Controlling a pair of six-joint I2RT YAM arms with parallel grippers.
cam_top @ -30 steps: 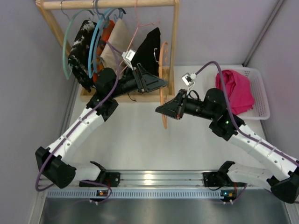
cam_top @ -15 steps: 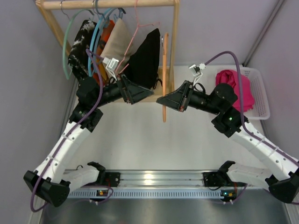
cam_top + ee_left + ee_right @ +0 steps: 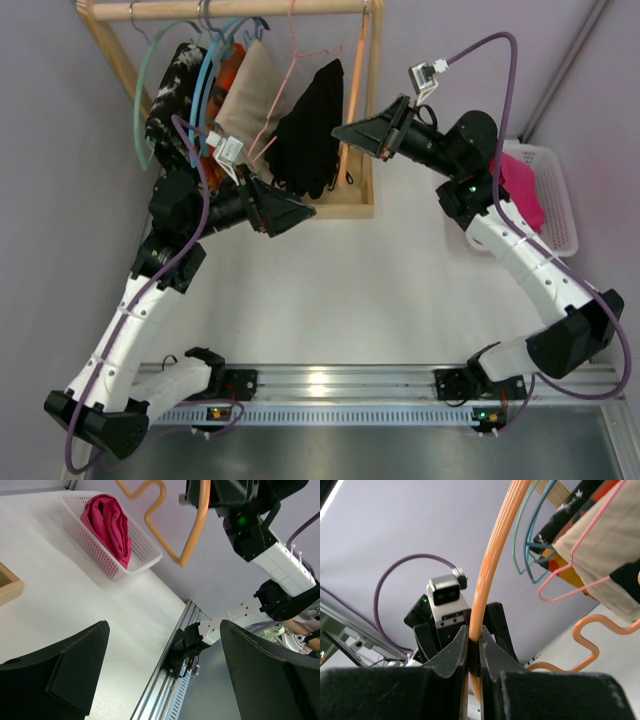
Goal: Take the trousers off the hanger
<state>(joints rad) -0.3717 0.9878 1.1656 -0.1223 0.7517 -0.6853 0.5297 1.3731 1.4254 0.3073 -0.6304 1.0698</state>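
Up goes the right arm since a second ago, the right gripper (image 3: 474, 652) clamping tight on the bare orange hanger (image 3: 492, 570) and raising it beside the wooden rack's (image 3: 230, 8) right post. Meanwhile the left gripper (image 3: 290, 212) is backing away, jaws spread wide, holding nothing. Black trousers (image 3: 310, 130) are sagging inside the rack, just left of that hanger; pink trousers (image 3: 525, 200) are lying in the white basket (image 3: 565, 215)

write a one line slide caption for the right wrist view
Right end effector clamped on the orange hanger, with a pink hanger and beige garment beyond.
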